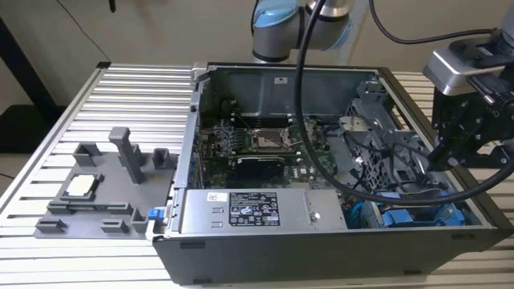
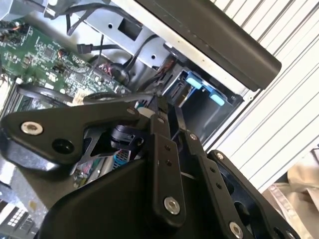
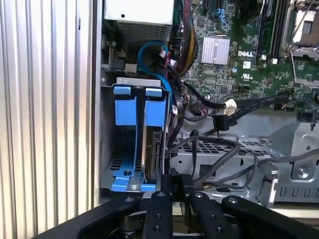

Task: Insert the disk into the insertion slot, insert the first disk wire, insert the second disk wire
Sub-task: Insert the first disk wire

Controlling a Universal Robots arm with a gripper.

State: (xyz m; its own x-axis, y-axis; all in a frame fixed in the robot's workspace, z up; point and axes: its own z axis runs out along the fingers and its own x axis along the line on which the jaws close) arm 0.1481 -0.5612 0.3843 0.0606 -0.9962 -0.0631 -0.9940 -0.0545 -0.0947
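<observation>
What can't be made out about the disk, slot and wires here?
- First wrist view: the disk shows edge-on; the blue frame and cables hide its label and connector end.
- Second wrist view: the gripper covers much of the insertion slot.
- Exterior view: a black cable crosses the slot; wire seating too small to tell.

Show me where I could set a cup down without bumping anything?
The ribbed table is bare behind the grey tray, up to its far edge, and along the strip before the computer case. Inside the case it is crowded: cables tangle around the blue drive frames, where the claw hangs.
</observation>
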